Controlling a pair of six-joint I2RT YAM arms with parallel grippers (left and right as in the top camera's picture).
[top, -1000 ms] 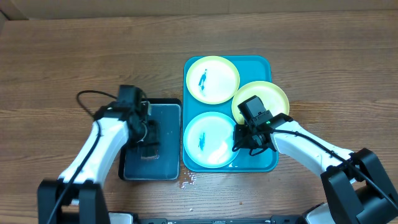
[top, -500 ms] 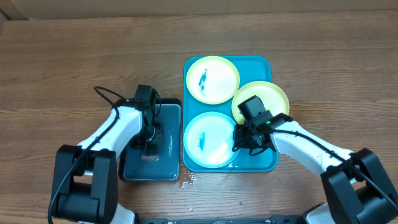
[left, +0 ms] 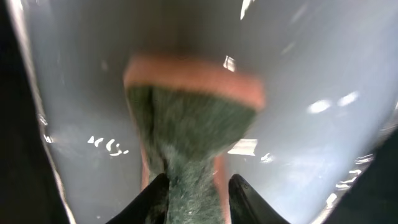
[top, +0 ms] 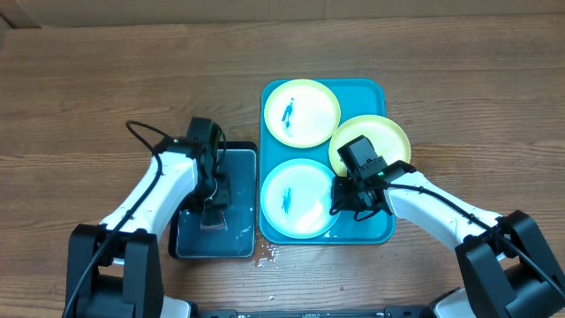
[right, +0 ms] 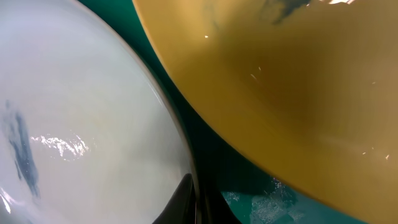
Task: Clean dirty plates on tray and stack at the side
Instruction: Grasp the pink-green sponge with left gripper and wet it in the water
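— Where are the plates?
— All three are in the turquoise tray (top: 366,93). I see one yellow-green plate (top: 309,124) at the far end with a blue smear (top: 288,113). A second yellow-green plate (top: 388,132) overhangs the tray's right rim. The blue-rimmed plate (top: 305,212) is at the near end, smeared too.
— And your left gripper?
— My left gripper (left: 196,193) is down in the dark tray (top: 240,161) just beside the turquoise one. Its jaws are pinched on a sponge (left: 186,118), green scouring side toward the camera, orange foam behind. The dark tray's floor looks wet.
— The right one?
— My right gripper (right: 191,200) sits at the right edge of the blue-rimmed plate, just beside the second yellow-green plate, with its jaws drawn together. Whether they nip the rim I cannot tell. Some water drops (top: 265,256) lie on the wooden table (top: 106,88) by the trays' near corners.
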